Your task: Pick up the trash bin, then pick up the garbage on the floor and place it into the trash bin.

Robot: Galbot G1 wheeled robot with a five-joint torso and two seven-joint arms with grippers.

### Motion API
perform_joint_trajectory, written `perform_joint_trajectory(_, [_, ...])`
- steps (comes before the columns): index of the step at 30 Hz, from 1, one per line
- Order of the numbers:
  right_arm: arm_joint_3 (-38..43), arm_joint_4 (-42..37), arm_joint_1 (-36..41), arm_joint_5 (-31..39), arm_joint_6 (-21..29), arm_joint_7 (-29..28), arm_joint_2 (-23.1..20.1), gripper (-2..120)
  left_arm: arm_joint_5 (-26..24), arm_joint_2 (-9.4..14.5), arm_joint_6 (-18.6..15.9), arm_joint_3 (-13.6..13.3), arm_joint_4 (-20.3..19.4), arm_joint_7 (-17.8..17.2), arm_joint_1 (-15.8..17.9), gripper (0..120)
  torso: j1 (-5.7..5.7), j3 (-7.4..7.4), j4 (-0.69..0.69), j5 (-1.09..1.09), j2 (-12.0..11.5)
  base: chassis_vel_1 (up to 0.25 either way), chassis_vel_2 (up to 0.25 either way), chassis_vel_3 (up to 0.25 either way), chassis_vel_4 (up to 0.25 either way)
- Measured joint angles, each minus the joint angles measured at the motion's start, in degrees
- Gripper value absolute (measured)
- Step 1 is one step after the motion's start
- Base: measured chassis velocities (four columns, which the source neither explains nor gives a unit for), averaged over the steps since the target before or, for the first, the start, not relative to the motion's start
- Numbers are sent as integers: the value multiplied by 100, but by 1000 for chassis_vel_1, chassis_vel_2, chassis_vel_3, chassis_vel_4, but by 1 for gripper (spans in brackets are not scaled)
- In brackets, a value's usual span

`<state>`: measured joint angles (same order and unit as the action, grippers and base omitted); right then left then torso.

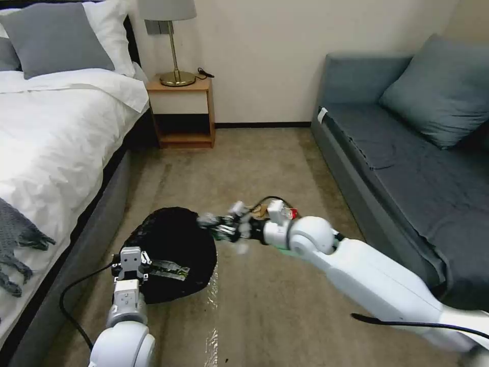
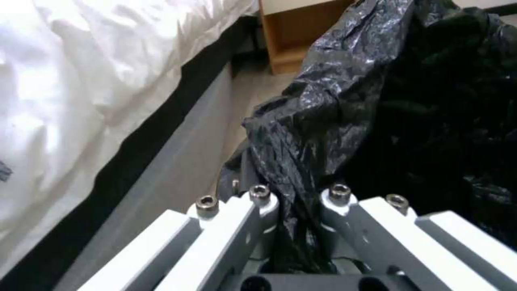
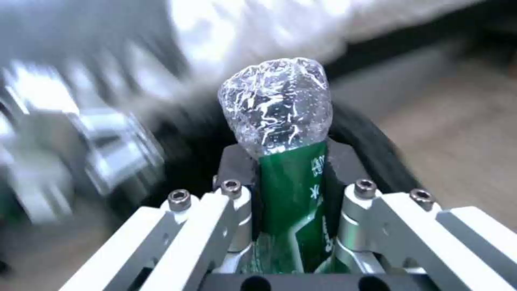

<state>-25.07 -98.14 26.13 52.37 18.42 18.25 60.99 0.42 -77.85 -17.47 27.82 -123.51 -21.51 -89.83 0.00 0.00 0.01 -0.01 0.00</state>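
Right tool [image 3: 293, 178] clamps green bottle [image 3: 285, 133] above bin [image 1: 173, 244].

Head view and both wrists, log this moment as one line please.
left gripper: shut on trash bin bag rim | right gripper: shut on green bottle, at bin's edge | wrappers on floor

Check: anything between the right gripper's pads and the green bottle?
Nothing: in the right wrist view the right gripper pads touch the green bottle directly, clamping its labelled body.
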Motion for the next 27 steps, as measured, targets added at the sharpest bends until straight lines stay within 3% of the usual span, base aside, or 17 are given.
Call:
perform_joint_trajectory(8, [-86, 398, -18, 149, -330, 23, 863, 19, 29, -234, 126, -25, -271, -11, -198, 3, 0, 0, 0, 1, 0, 0, 0, 0, 0])
perform_joint_trajectory(15, [-71, 707, 220, -117, -504, -60, 1033, 19, -27, -323, 199, 12, -316, -81, -223, 3, 0, 0, -1, 1, 0, 0, 0, 0, 0])
perform_joint_trajectory(27, [-94, 533, 475, -445, -514, -940, 1008, 63, -291, -483, 182, 117, -312, -202, -178, 3, 0, 0, -1, 1, 0, 0, 0, 0, 0])
